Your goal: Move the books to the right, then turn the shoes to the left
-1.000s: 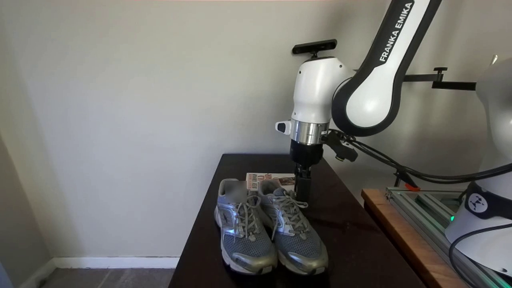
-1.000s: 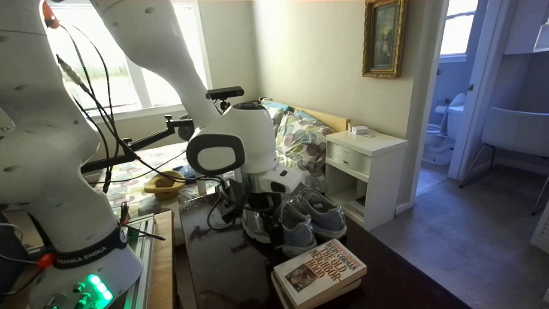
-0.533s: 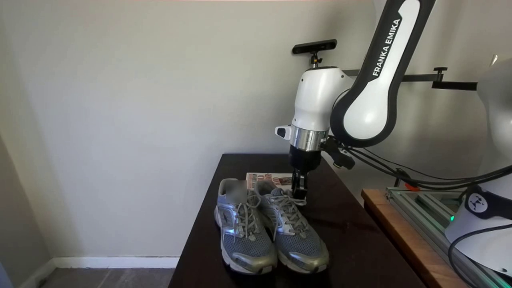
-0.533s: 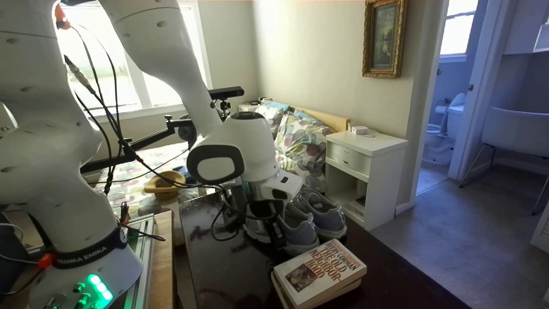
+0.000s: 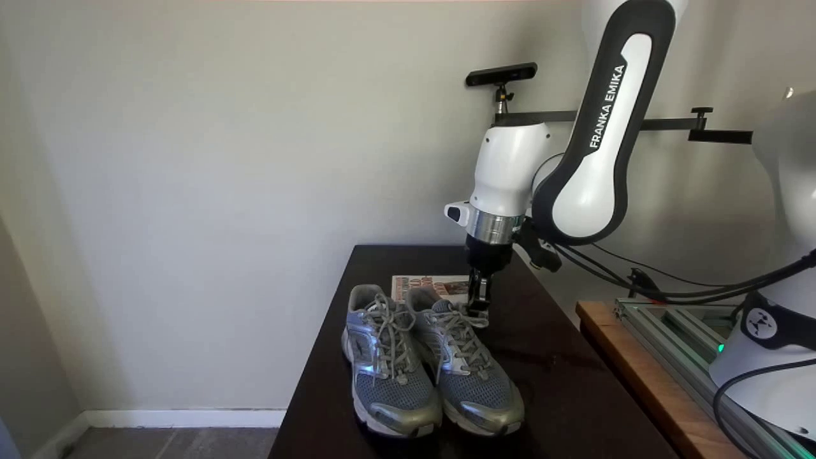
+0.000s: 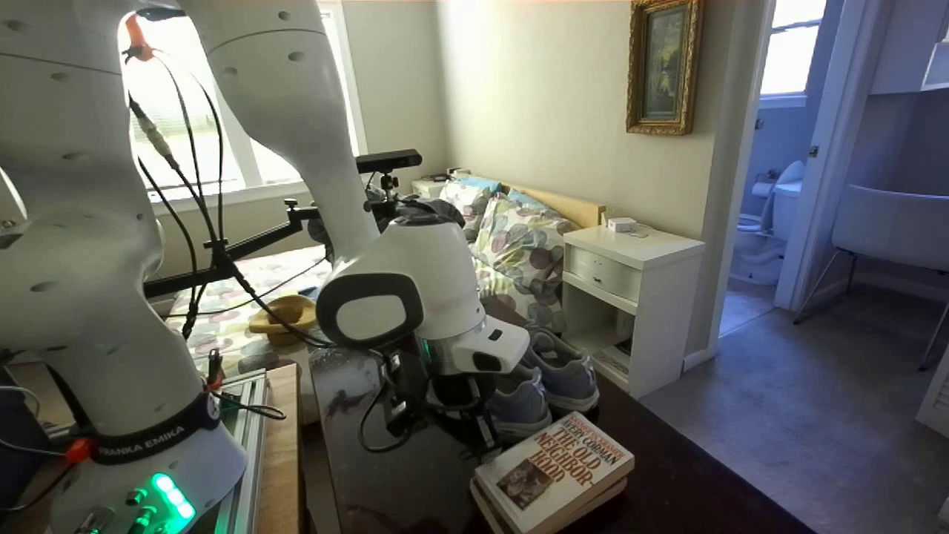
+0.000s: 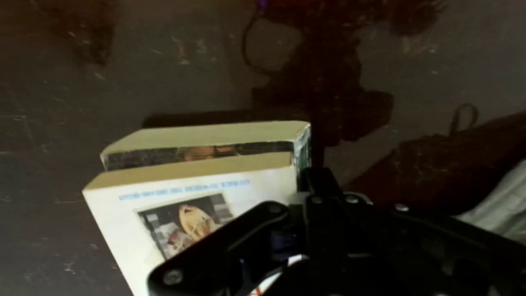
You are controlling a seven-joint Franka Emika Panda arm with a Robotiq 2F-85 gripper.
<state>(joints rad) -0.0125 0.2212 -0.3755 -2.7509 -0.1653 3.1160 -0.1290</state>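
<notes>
Two paperback books lie stacked askew on the dark table. The upper book [image 6: 556, 467] has a white cover with red lettering; the lower book [image 7: 213, 133] shows its page edge in the wrist view. My gripper [image 7: 324, 181] points down beside their spines, jaws together and nothing visible between them. Whether it touches the spines I cannot tell. In an exterior view the gripper [image 5: 478, 309] is low, next to the heel of the nearer-to-arm shoe [image 5: 475, 382]. A matching grey shoe [image 5: 389, 382] sits beside it, toes pointing away from the books. Both heels [image 6: 519, 408] also show behind the books.
The dark table [image 5: 574, 395] ends close to the wooden bench [image 5: 650, 376] carrying the arm's base. A black camera [image 5: 502, 74] stands on a bracket behind the wrist. A white nightstand [image 6: 660, 297] and a bed stand beyond the table.
The jaws have come together. My arm has lowered and moved toward the books. The shoe nearer the arm shifted slightly early on, and the upper book looks nudged a little.
</notes>
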